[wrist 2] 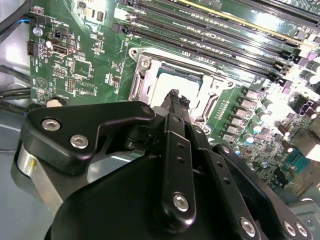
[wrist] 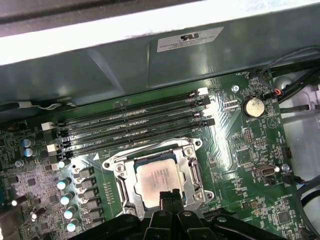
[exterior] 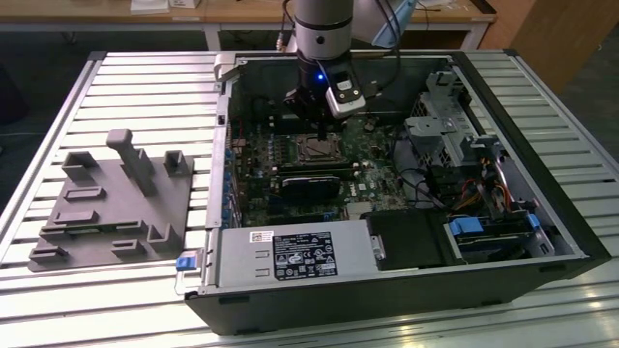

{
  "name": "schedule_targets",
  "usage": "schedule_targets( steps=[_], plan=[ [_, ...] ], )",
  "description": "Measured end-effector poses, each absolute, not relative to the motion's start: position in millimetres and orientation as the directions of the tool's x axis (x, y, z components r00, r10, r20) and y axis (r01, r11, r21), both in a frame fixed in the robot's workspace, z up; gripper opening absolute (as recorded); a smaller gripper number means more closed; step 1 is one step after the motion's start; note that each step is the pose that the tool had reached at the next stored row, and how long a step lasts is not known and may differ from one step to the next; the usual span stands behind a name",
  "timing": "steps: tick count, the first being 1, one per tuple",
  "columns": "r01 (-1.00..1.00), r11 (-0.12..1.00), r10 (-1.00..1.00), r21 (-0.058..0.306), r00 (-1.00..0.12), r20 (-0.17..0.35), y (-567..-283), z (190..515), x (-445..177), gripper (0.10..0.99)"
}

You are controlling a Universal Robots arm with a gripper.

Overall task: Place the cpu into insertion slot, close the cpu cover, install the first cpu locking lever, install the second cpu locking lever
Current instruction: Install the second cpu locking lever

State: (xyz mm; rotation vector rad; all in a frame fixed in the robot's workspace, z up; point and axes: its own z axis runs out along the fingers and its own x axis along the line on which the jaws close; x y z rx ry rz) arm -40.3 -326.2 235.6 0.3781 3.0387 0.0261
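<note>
CPU [wrist: 156, 176] is already seated in the insertion slot [wrist: 124, 186]. The cpu cover [wrist: 191, 167] looks down flat around it in both wrist views, silvery frame with the chip's metal top showing through the window. So I'd call steps one and two done and the work now at the locking levers. I can't tell from here whether either lever is latched.

The tool [wrist 2: 174, 96] hangs straight over the socket, its tip just above the frame. Its fingers [wrist: 169, 198] sit pressed together with nothing between them, so clenched and empty. I can't tell whether the tip is touching the frame or just clear of it.

A lever move calls for catching a thin wire arm with a narrow closed tip, pushing it down and sideways under its hook. My guess is there's little margin. It could slip off the lever and land on the cover or the capacitors [wrist: 65, 199] beside the socket.

The CPU is a small flat square with a dull silver-grey lid, sitting level with its edges parallel to the frame.

The socket sits on the motherboard [exterior: 263, 190] inside the open PC case [exterior: 541, 217], towards the far edge of the table [exterior: 145, 87], next to the RAM slots [wrist: 130, 122]. A grey fixture tray [exterior: 111, 210] sits well apart, near the table edge on the exterior view's left.
</note>
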Motion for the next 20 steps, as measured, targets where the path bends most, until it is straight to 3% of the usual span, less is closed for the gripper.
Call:
schedule_targets(
  steps=[20],
  plan=[
    [0.244, 0.97, 0.245, 0.017, -0.966, -0.079, -342.0, 238.3, -40.3, 0.106]
  ],
)
